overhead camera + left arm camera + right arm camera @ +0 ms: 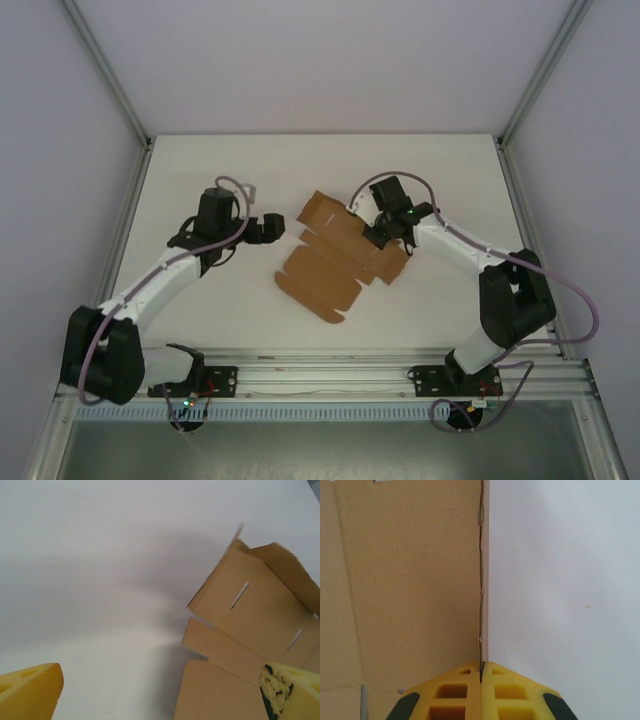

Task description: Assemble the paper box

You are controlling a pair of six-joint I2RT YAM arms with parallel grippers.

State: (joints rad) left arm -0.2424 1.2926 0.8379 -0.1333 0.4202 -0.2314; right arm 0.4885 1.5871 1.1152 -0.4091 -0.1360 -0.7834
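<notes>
From above, the paper box (335,265) lies half-folded at the middle of the tabletop (200,170). Left wrist: your left gripper (162,682) stands wide beside it; approach the loose flap slowly. Right wrist: the right gripper (481,672) pinches a box edge; hold this pinch firm meanwhile.

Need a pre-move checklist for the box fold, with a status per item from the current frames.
1. Right gripper holds the paper box: ok, jaws shut on a thin panel edge.
2. Left gripper open: ok, fingers wide apart, gripping nothing.
3. Left gripper off the cardboard: ok. It sits at the sheet's left edge, not touching it.
4. Box folded up: not ok. It is mostly an open sheet on the table, with some flaps raised.
5. Tab slots visible: ok, two show uncovered in the left wrist view.
</notes>
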